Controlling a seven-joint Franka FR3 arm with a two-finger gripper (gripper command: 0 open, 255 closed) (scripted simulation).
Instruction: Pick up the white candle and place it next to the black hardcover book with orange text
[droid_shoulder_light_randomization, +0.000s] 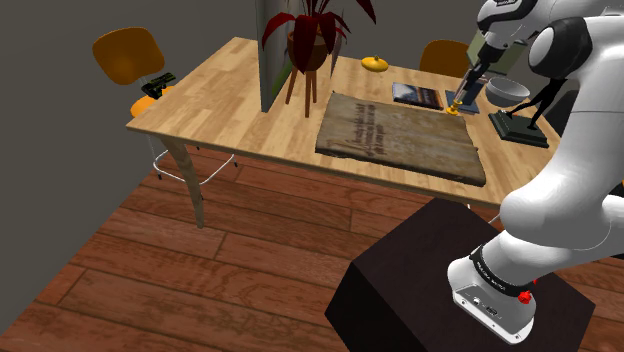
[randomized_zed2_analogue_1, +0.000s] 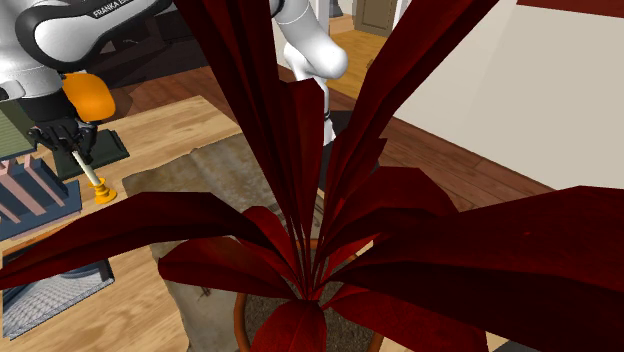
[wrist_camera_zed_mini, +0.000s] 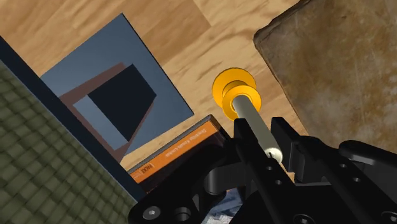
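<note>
The candle (wrist_camera_zed_mini: 253, 121) is a thin white stick on a round orange-gold base (wrist_camera_zed_mini: 235, 91). My gripper (wrist_camera_zed_mini: 267, 149) is shut on the top of the stick, and the candle hangs tilted under it. In the shoulder view the gripper (droid_shoulder_light_randomization: 476, 76) holds the candle (droid_shoulder_light_randomization: 462, 98) with its base at the wooden table, between the brown mat (droid_shoulder_light_randomization: 400, 135) and the dark book (droid_shoulder_light_randomization: 418, 95). The book's black edge with an orange strip of text (wrist_camera_zed_mini: 181, 147) lies right beside the candle. From the second exterior view, the candle (randomized_zed2_analogue_1: 90, 170) slants down from the gripper (randomized_zed2_analogue_1: 68, 135). I cannot tell whether the base touches the table.
A potted dark-red plant (droid_shoulder_light_randomization: 312, 35) stands mid-table and blocks much of the second exterior view. A grey bowl (droid_shoulder_light_randomization: 507, 92) and a dark statue on a green base (droid_shoulder_light_randomization: 520, 128) sit close to the gripper. Yellow chairs (droid_shoulder_light_randomization: 128, 52) flank the table. My dark stand (droid_shoulder_light_randomization: 430, 290) is nearby.
</note>
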